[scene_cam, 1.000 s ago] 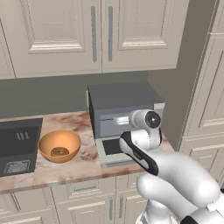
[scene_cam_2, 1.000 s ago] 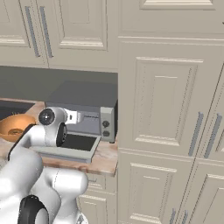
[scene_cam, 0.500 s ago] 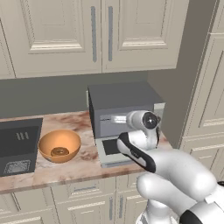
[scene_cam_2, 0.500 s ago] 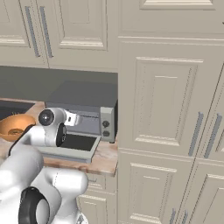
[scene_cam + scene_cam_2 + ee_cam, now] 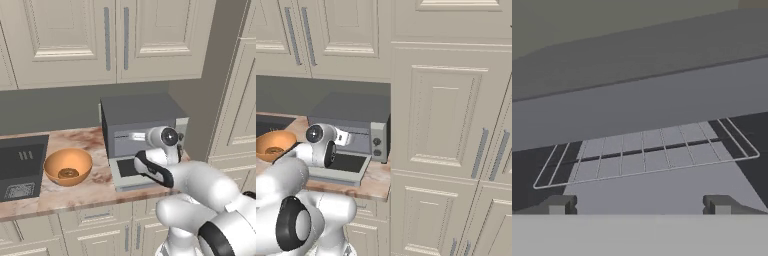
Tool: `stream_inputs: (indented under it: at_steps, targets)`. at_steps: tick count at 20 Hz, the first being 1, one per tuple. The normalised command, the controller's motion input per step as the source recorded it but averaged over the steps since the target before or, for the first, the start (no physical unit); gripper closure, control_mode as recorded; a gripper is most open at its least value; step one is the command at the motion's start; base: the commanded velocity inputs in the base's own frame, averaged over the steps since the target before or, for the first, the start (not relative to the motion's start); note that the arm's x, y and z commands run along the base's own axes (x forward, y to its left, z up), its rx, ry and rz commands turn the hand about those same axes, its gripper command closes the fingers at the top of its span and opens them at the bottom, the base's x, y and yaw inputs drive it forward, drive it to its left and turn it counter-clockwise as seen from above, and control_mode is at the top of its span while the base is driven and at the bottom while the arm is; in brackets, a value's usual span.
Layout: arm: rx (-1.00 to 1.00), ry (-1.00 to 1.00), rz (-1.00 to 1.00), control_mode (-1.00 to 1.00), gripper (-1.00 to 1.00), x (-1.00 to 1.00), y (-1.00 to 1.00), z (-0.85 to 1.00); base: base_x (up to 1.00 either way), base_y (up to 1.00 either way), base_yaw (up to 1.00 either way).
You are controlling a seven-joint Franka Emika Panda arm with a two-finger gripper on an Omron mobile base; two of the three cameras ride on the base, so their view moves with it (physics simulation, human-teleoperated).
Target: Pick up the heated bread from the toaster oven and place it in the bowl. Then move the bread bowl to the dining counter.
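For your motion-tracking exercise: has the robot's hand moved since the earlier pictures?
Yes. The hand has shifted left along the toaster oven front in the left base view.

The arm (image 5: 200, 185) is glossy white, built of thick rounded segments, with dark grey to black rings at the joints. A round white cap with a dark disc and a small pale centre closes the wrist joint. A black band runs along the segment below it. The claw (image 5: 639, 204) has two small, dark, blocky fingertips (image 5: 558, 204)
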Motion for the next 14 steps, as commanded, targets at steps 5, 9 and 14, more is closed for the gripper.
stream_inputs:
  at_steps: [5, 9, 14]
  targets:
    - [0.0, 0.0, -0.05, -1.0, -1.0, 0.31, -0.01, -0.22, 0.0, 0.0, 0.0]
    - [0.0, 0.0, -0.04, -1.0, -1.0, 0.29, 0.0, -0.39, 0.0, 0.0, 0.0]
    - [0.0, 0.0, -0.04, -1.0, -1.0, 0.13, 0.0, -0.46, 0.0, 0.0, 0.0]
